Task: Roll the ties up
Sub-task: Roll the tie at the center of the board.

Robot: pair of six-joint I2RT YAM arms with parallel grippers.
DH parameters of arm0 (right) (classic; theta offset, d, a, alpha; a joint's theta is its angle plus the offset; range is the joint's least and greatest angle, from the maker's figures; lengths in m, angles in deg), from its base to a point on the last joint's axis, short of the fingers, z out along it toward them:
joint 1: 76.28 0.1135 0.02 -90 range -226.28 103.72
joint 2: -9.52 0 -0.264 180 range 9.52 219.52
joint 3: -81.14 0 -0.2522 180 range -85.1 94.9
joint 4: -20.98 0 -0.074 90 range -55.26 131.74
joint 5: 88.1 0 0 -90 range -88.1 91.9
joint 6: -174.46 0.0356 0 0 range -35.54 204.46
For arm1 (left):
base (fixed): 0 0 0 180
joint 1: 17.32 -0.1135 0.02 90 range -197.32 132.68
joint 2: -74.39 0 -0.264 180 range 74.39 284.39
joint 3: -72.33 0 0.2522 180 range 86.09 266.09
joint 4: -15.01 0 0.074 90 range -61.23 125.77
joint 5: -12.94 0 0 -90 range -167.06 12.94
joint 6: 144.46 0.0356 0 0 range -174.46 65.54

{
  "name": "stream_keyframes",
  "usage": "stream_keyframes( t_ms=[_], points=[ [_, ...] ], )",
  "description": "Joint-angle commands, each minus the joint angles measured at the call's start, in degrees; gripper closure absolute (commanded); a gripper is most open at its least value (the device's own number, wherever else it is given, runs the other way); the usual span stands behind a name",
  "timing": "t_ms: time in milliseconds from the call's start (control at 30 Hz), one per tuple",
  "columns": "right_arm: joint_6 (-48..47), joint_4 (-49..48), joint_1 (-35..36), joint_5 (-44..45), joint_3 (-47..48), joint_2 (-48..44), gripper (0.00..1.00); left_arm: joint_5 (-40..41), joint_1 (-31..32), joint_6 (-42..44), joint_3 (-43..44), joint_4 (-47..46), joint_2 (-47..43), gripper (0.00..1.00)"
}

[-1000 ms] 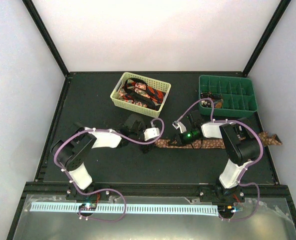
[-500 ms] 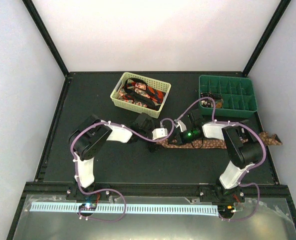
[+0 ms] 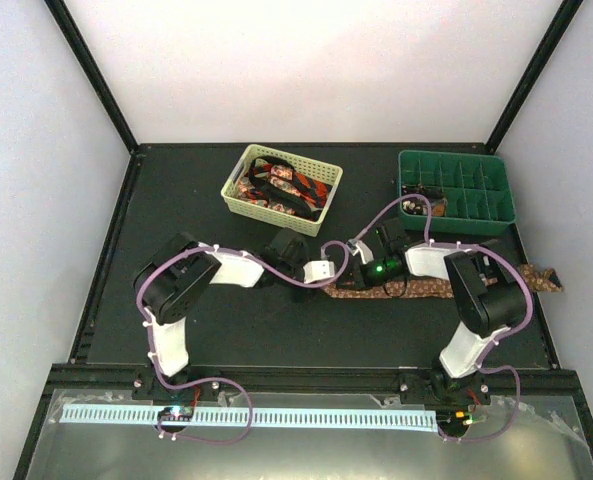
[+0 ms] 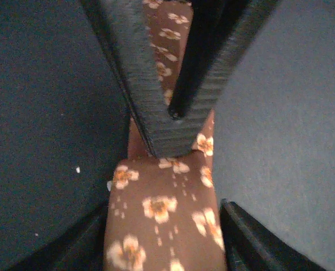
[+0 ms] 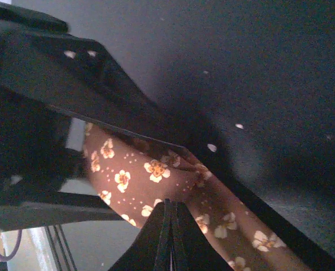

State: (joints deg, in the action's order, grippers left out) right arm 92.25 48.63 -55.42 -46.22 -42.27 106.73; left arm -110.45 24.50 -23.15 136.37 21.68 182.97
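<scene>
A brown tie (image 3: pixel 431 289) with small light flowers lies across the mat from the middle to the right edge. My left gripper (image 3: pixel 326 272) is at its left end; in the left wrist view the open fingers (image 4: pixel 240 231) stand on either side of the flat tie (image 4: pixel 161 220). My right gripper (image 3: pixel 359 275) sits just to the right, shut on a raised fold of the tie (image 5: pixel 139 169), its tips (image 5: pixel 170 206) pressed together. Its ribbed pads (image 4: pixel 156 124) show close ahead in the left wrist view. Red-and-black ties (image 3: pixel 281 184) lie in the yellow basket (image 3: pixel 233 192).
The green divided tray (image 3: pixel 507 208) stands at the back right with small items in its left cells. The tie's far end (image 3: pixel 551 277) reaches over the mat's right edge. The two grippers are nearly touching each other.
My left arm has swung right from mid-mat to the tie's left end, then held there. The right gripper has stayed almost still on the tie.
</scene>
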Motion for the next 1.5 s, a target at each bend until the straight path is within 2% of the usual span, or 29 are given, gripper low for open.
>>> stream_keyframes(
  t_ms=[0,67,200,400,667,933,1467],
  points=[
    [-0.4,0.5,0.0,1.8,0.4,3.3,0.98,0.0,-0.7,-1.8,-2.7,1.3,-2.9,0.39],
    [-0.4,0.7,0.1,1.8,0.6,4.1,0.98,-1.1,-1.6,-4.0,-5.8,-2.8,-5.3,0.30],
    [-0.1,0.8,0.1,2.0,0.6,4.3,0.99,-1.8,-3.5,-7.2,-9.2,-6.9,-7.8,0.27],
    [0.1,1.0,0.1,2.8,0.8,4.7,0.99,-3.5,-4.7,-7.5,-10.7,-7.4,-9.6,0.32],
    [0.2,1.6,0.1,2.8,1.3,5.9,0.98,-6.8,-4.6,-5.9,-11.5,-10.2,-10.7,0.52],
    [0.1,1.6,0.1,2.5,1.4,6.1,0.98,-8.0,-4.4,-7.0,-6.3,-10.2,-7.5,0.60],
    [-0.3,1.5,0.1,1.6,1.4,6.2,0.99,-7.3,-0.4,-8.7,1.8,-7.2,2.0,0.60]
  ],
)
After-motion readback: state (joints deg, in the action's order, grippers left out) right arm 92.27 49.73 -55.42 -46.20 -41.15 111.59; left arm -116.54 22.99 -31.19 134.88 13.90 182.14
